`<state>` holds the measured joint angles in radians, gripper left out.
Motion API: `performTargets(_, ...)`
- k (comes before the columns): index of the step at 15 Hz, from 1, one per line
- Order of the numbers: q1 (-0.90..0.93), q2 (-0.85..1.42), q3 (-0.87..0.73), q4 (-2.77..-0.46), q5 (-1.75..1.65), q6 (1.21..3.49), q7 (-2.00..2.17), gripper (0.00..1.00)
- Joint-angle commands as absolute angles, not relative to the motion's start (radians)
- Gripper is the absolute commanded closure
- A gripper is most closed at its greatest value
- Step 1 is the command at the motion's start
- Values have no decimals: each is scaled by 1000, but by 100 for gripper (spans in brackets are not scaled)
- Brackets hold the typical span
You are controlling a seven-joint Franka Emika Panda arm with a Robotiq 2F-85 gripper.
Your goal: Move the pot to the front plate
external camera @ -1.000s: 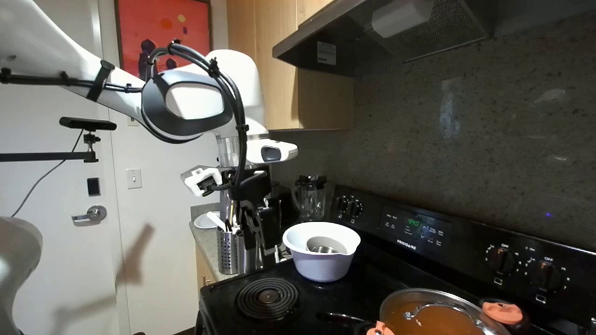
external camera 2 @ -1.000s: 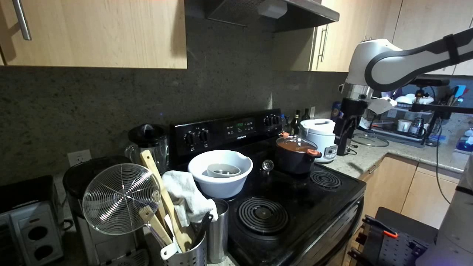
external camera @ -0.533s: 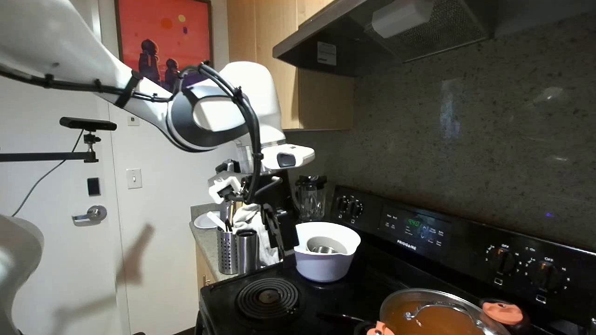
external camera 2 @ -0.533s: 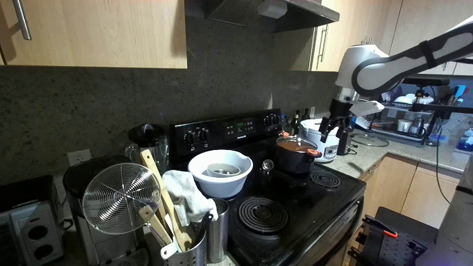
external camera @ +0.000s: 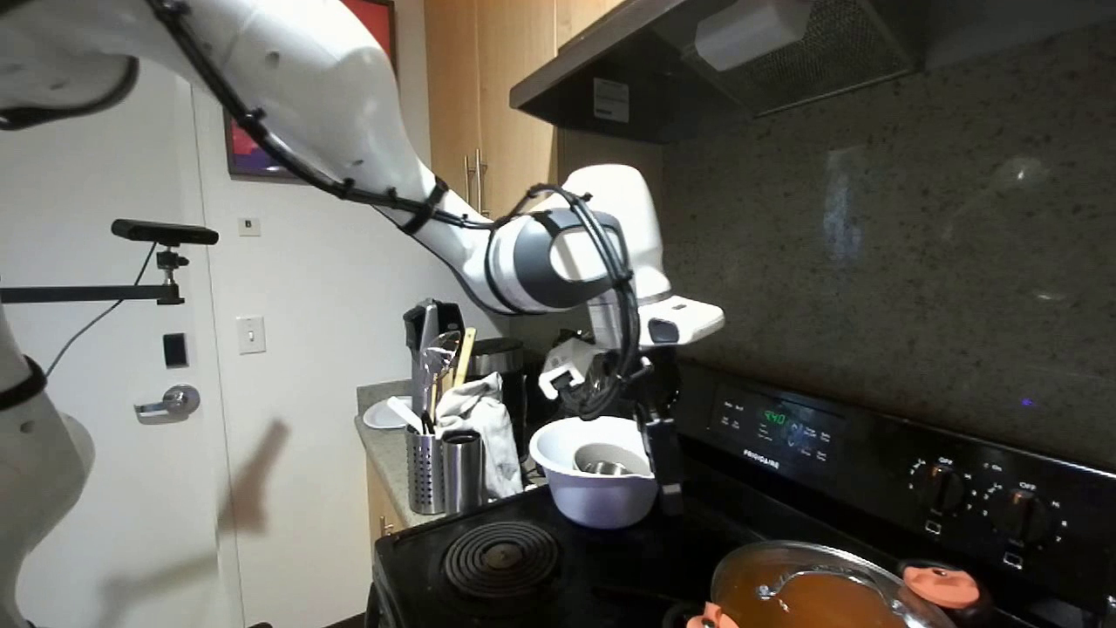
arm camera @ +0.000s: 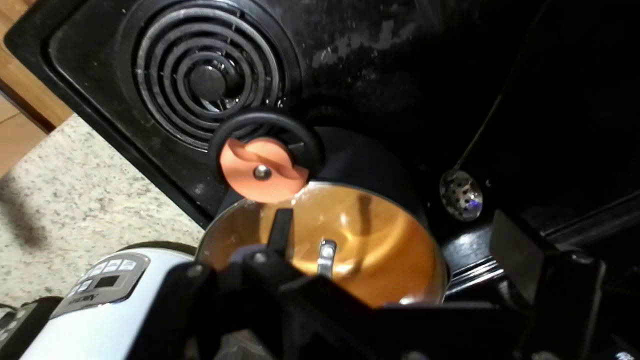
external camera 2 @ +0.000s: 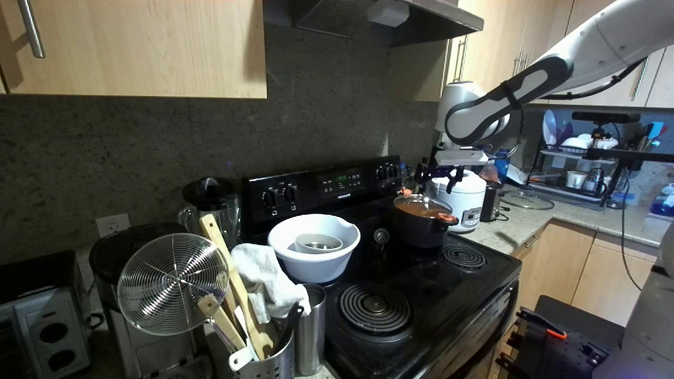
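Two fingers (arm camera: 281,232) of the end effector (arm camera: 392,225) are held wide apart, with a big gap left between them. The pot (arm camera: 365,160) is seen under the end effector in the wrist view, and part of its clear lid (arm camera: 380,255) is hidden by one finger. In an exterior view, some space is seen between the end effector and the pot, but how much cannot be told. Half a second ago, the end effector was held farther from the pot; it has now been brought much closer. The light towel (external camera: 497,427), partly hidden behind the end effector before, can now be seen better in an exterior view. The pot has not been moved, and neither has the white bowl (external camera 2: 314,267), which is set well apart from the end effector. A white cooker (external camera 2: 468,197) is seen near the end effector. Past the pot's orange handle (arm camera: 265,187), farther from the end effector, a coil plate (arm camera: 207,82) is seen on the stove (arm camera: 370,65).
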<state>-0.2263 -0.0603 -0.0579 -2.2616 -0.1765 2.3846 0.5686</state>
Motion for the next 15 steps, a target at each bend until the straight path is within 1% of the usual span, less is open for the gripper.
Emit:
performTargets(1, -210, 114, -106, -2053, -217, 2338, 719, 0)
performTargets(6, -181, 261, -188, -1930, -182, 2335, 790, 0)
performTargets(12, -186, 317, -238, -1929, -76, 2365, 785, 0)
performTargets(13, -184, 318, -246, -1929, -73, 2368, 787, 25)
performTargets(14, -184, 317, -251, -1930, -70, 2369, 784, 26)
performTargets(15, -183, 315, -258, -1934, -71, 2373, 788, 35)
